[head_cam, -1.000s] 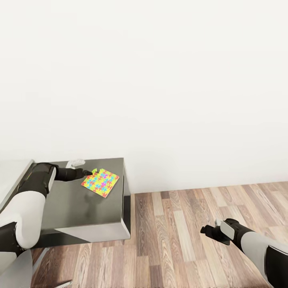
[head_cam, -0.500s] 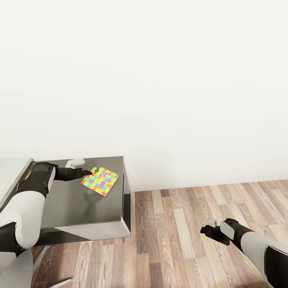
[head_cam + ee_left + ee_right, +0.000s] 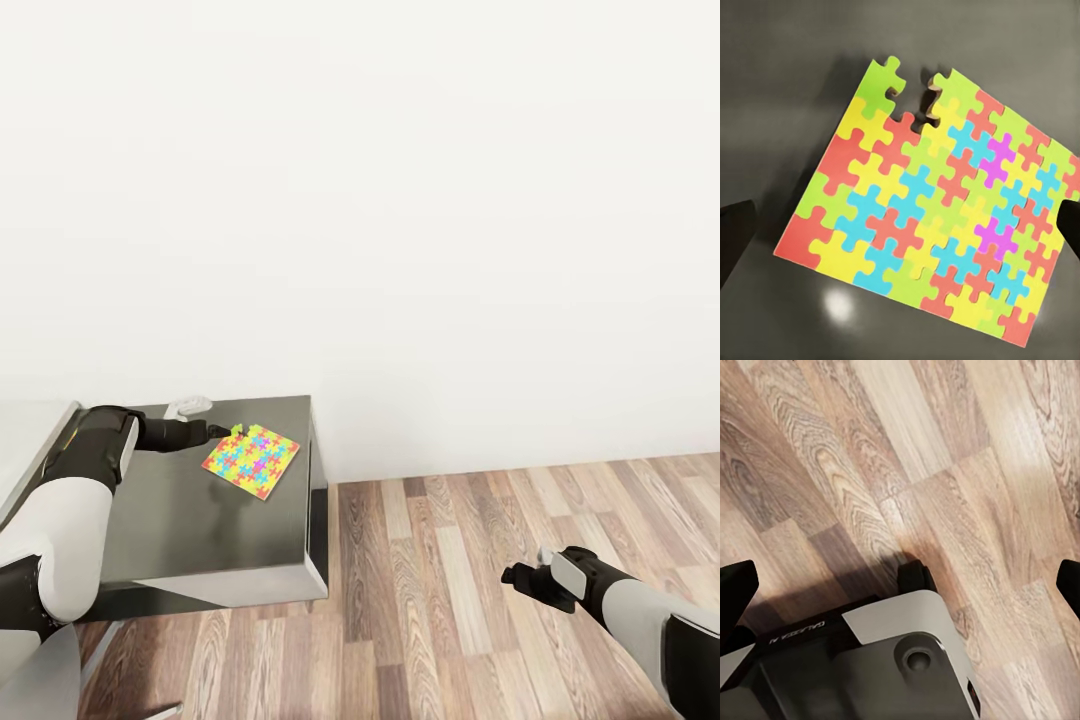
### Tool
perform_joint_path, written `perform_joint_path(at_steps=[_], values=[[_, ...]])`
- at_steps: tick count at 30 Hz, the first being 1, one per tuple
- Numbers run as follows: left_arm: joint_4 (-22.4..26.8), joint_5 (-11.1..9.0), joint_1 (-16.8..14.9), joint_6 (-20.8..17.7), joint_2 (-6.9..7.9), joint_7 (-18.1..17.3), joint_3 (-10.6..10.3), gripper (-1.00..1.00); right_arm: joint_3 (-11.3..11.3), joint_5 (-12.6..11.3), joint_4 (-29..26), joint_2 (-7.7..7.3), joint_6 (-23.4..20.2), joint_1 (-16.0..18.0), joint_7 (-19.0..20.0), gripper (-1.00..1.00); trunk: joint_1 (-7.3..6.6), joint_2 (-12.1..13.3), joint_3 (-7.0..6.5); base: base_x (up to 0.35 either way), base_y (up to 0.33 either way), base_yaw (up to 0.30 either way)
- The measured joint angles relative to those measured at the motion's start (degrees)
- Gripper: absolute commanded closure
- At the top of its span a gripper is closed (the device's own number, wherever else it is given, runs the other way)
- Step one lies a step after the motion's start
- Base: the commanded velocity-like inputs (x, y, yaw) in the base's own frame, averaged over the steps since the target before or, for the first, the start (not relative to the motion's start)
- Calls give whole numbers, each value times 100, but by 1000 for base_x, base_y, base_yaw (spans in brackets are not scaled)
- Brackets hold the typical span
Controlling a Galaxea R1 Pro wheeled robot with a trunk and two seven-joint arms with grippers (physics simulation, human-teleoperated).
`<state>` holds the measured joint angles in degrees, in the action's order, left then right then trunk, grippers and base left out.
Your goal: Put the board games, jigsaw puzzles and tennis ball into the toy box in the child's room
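One jigsaw puzzle (image 3: pixel 252 458), a thin mat of red, yellow, green and blue pieces, sits on the dark grey side unit of the table (image 3: pixel 200 520), near its far right corner. My left gripper (image 3: pixel 222 432) reaches over the unit and its tip meets the mat's far-left corner. In the left wrist view the jigsaw puzzle (image 3: pixel 937 225) spreads across the dark top (image 3: pixel 780 75), with the gripper (image 3: pixel 900 229) open and its dark fingertips (image 3: pixel 735 232) wide apart at either side. My right gripper (image 3: pixel 512 575) hangs open over the wooden floor, holding nothing.
A small white part of my left gripper shows at the back of the side unit. A strip of the lighter desk top (image 3: pixel 20 440) shows at the far left. A plain white wall stands behind, and wood-plank floor (image 3: pixel 450 560) stretches right of the unit.
The head view has drifted slightly. Both arms and the jigsaw puzzle keep their places.
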<state>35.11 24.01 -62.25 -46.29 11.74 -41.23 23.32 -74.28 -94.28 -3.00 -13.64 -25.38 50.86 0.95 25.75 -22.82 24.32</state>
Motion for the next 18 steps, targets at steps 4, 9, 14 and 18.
perform_joint_path(at_steps=[4,9,14,18], values=[[0,0,0,1,0,0,-3,-100,0,0,0,-1,0,2,0,-100,0,0,0,4,2,0],[0,0,0,-6,0,0,-5,-100,0,0,0,1,0,3,0,-100,-1,0,0,32,28,0],[0,6,0,-18,-9,19,-14,-100,0,0,-1,1,0,3,0,-100,-1,0,0,119,106,0],[0,8,0,-17,-10,17,-22,-100,0,0,0,4,-1,0,0,-100,0,0,0,60,46,0]])
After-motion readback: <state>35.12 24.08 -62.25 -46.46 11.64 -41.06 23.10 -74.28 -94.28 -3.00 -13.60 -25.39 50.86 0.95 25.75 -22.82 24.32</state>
